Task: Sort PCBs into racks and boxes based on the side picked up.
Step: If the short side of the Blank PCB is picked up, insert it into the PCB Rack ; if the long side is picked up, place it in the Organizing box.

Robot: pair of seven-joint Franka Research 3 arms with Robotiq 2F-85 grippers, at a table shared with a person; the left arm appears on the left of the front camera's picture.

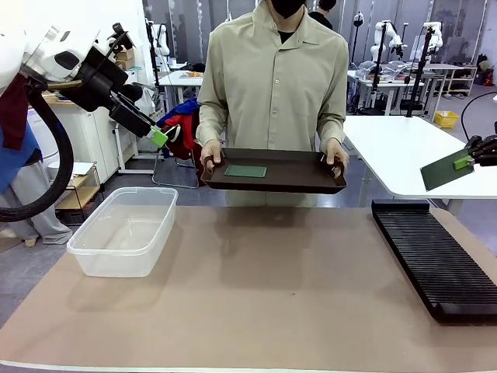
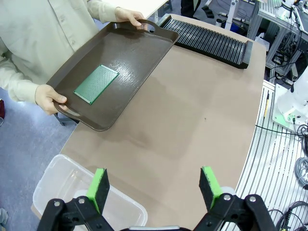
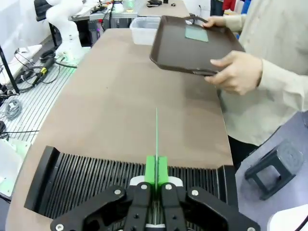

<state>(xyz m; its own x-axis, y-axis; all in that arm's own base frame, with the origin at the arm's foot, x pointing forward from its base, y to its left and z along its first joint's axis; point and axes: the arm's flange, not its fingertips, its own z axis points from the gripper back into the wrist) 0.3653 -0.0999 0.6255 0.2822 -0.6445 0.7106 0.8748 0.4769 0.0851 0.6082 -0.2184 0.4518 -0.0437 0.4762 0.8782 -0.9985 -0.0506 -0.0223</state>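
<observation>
A person holds a dark brown tray (image 1: 287, 183) over the table's far edge, with one green PCB (image 1: 245, 171) lying flat in it; the tray (image 2: 134, 48) and its PCB (image 2: 96, 83) also show in the left wrist view. My right gripper (image 1: 464, 162) is shut on a second PCB (image 1: 445, 170), held tilted above the far end of the black rack (image 1: 435, 252). In the right wrist view that PCB (image 3: 156, 132) stands edge-on over the rack (image 3: 96, 185). My left gripper (image 1: 161, 137) hangs open and empty, high above the clear box (image 1: 124, 230).
A white table (image 1: 404, 148) stands behind the rack at the right. The person's hands (image 1: 335, 154) grip the tray's handles. Other workbenches fill the background. Brown tabletop (image 1: 272, 287) lies between the box and the rack.
</observation>
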